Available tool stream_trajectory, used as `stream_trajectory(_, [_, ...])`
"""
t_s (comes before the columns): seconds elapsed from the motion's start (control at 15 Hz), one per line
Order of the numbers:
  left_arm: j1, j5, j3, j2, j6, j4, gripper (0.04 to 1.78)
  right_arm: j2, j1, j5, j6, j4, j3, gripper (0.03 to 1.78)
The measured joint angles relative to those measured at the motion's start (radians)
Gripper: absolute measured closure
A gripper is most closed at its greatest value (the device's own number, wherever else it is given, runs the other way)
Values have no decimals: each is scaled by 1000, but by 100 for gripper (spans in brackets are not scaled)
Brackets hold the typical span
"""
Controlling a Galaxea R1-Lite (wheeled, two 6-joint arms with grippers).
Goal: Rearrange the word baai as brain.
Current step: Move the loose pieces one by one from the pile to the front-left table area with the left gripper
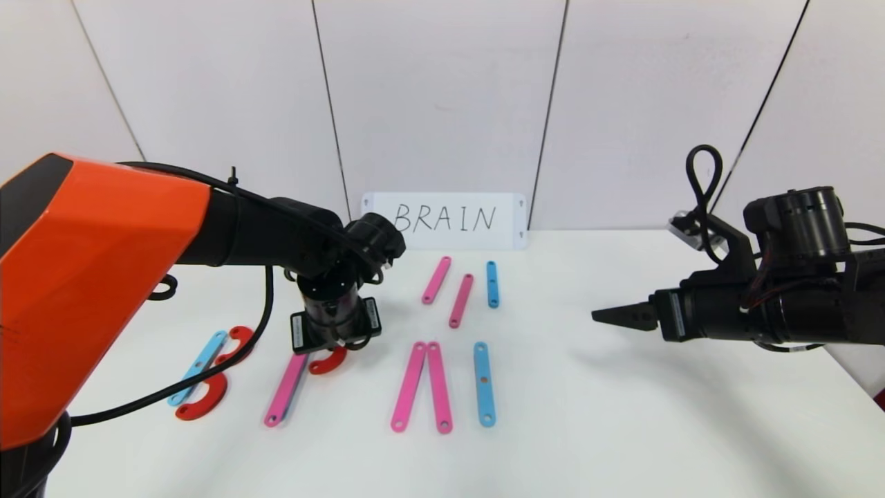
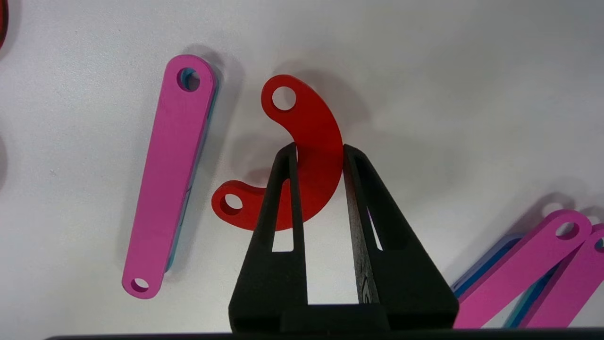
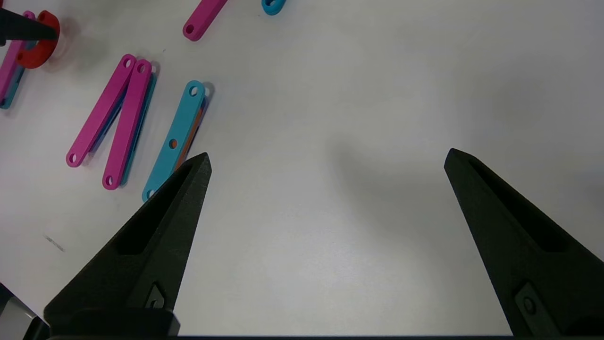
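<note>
Red C-shaped flat plastic curve (image 2: 314,156), with a hole at each end: clamped across its middle between the two black fingers of the left end effector (image 2: 320,153), which is closed on it. In the head view this curve (image 1: 329,362) sits low over the white bench (image 1: 622,429), just beside the upper end of a long pink holed plastic strip (image 1: 285,389) that lies on the bench and covers a blue strip underneath; the left wrist view shows curve and pink strip (image 2: 166,177) apart, not touching.

Farther toward the robot's left lie a light-blue holed strip (image 1: 198,366) and two more red curves, one by its upper end (image 1: 237,340) and one by its lower end (image 1: 204,400), together forming a letter B.

Toward the robot's right of the gripped curve, two long pink strips (image 1: 422,387) meet at their far ends and spread toward the robot in an inverted V. Just beside them lies a long light-blue strip with three holes (image 1: 484,384). Behind these, nearer the wall, lie two shorter pink strips (image 1: 436,279) (image 1: 461,300) and one short blue strip (image 1: 492,283), all apart from one another.

A white card handwritten BRAIN (image 1: 444,219) stands against the wall at the far edge of the bench.

Right end effector (image 3: 325,158): fingers spread wide, holding nothing, hanging above bare bench well apart from the letters on the robot's right side (image 1: 619,317).
</note>
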Motion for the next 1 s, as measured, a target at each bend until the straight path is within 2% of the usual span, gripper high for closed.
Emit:
stream_trajectory(0.67, [11, 6, -6, 16, 19, 0, 149, 3, 0, 0, 0, -1, 1, 8])
stream_trajectory(0.87, [11, 7, -17, 21, 20, 0, 127, 3, 1, 0, 0, -1, 1, 8])
stream_trajectory(1.0, [15, 7, -30, 24, 20, 0, 98, 3, 3, 0, 0, -1, 3, 8])
